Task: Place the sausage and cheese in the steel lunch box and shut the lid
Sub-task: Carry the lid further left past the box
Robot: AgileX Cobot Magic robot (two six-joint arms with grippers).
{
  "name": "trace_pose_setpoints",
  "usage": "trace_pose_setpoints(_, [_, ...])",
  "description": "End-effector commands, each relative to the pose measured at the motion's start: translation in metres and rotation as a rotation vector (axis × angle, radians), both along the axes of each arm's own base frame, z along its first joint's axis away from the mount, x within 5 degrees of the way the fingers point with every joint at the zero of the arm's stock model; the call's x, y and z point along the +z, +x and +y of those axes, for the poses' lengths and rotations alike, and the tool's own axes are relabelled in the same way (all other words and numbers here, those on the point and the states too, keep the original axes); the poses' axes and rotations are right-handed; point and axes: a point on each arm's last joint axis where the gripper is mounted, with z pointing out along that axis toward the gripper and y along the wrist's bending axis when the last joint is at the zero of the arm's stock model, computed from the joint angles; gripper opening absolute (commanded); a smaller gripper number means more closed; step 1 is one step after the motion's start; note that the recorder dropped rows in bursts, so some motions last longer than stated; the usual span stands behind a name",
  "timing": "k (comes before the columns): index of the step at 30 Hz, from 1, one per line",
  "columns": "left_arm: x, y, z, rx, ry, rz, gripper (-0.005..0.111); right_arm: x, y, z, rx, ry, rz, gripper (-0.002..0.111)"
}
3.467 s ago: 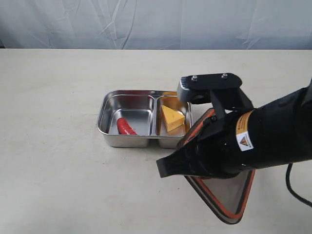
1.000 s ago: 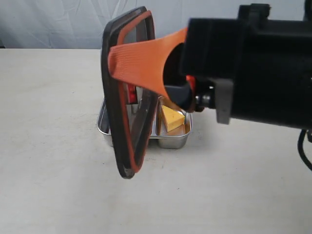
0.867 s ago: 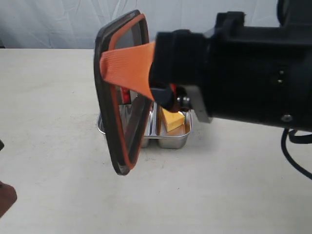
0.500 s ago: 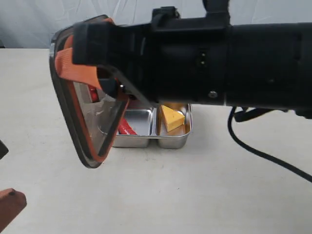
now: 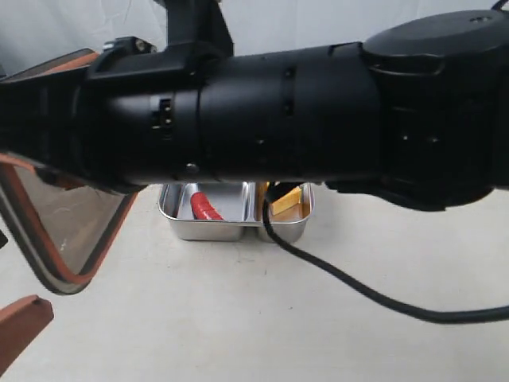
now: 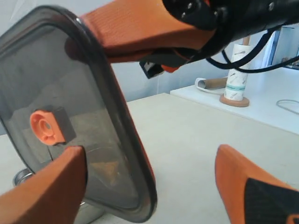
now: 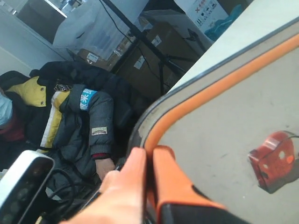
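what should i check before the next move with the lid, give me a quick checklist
1. Sausage in the steel lunch box, left compartment: ok.
2. Cheese in the right compartment: ok, though partly hidden by the arm.
3. Right gripper shut on the lid at its rim: ok.
4. Left gripper open: ok.
5. Left gripper's fingers touching the lid: cannot tell.
6. Lid over the box: not ok. It hangs tilted, off to the box's left in the exterior view.
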Motion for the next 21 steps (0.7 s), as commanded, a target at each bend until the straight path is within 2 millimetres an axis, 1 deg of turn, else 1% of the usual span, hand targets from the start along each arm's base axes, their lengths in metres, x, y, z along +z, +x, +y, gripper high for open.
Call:
trace_pose_setpoints(1, [0.001, 0.002, 0.002, 0.03, 0.0, -0.006, 0.071, 0.011, -0.015, 0.007, 0.005, 0.017, -0.046, -0.001])
trace_pose_setpoints(4, [0.003, 0.004, 0.005, 0.064, -0.02, -0.012, 0.07, 0.01, -0.024, 0.01, 0.01, 0.01, -0.052, -0.001])
trace_pose_setpoints(6, [0.003, 0.004, 0.005, 0.076, -0.02, -0.017, 0.063, 0.01, -0.031, 0.011, 0.027, 0.009, -0.056, -0.001])
trace_pose_setpoints(10, [0.003, 0.004, 0.005, 0.071, -0.013, -0.019, 0.041, 0.01, -0.041, 0.013, 0.055, 0.009, -0.056, -0.001])
trace_pose_setpoints(15, [0.001, 0.001, 0.002, 0.02, 0.009, -0.016, 0.004, 0.011, -0.05, 0.014, 0.109, 0.019, -0.049, -0.001])
trace_pose_setpoints(16, [0.0, 0.0, 0.001, 0.012, 0.033, -0.032, 0.0, 0.011, -0.051, 0.014, 0.122, 0.023, -0.046, -0.001])
trace_pose_setpoints(19, [-0.003, -0.001, 0.0, -0.003, 0.137, -0.092, 0.0, 0.012, -0.054, 0.014, 0.15, 0.03, -0.04, -0.001])
trace_pose_setpoints(21, [-0.003, -0.001, 0.0, -0.008, 0.171, -0.123, 0.0, 0.012, -0.057, 0.013, 0.196, 0.032, -0.06, -0.001])
